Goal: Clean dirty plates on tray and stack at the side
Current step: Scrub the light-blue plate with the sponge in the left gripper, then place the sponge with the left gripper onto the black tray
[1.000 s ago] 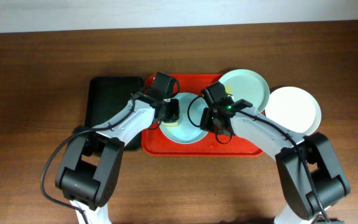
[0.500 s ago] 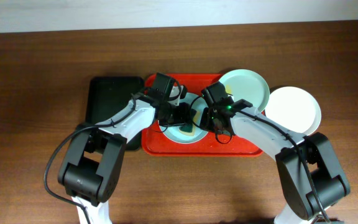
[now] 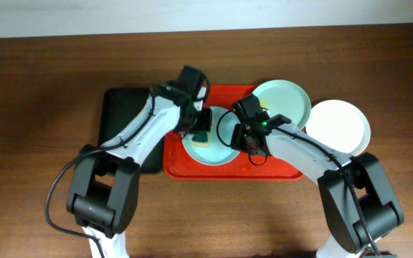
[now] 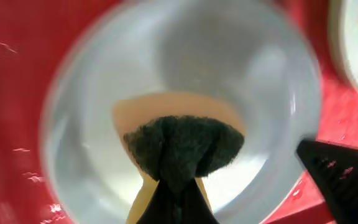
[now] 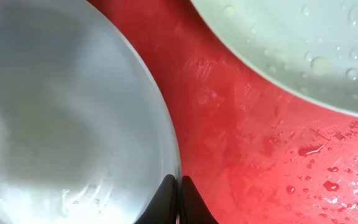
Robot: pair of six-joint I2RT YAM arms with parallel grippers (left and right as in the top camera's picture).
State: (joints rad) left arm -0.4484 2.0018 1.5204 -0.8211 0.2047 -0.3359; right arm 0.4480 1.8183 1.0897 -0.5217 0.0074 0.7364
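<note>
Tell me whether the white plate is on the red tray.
No, the white plate lies on the table beside the tray, not on it.

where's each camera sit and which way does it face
Overhead: above the table, facing straight down at the red tray; shows the left arm and right arm.
Left wrist: on the left arm, looking down at the sponge that the left gripper holds on the blue plate.
Right wrist: on the right arm, looking down at the right gripper pinching that plate's rim.
Shared: both wrist views show the blue plate on the tray.
</note>
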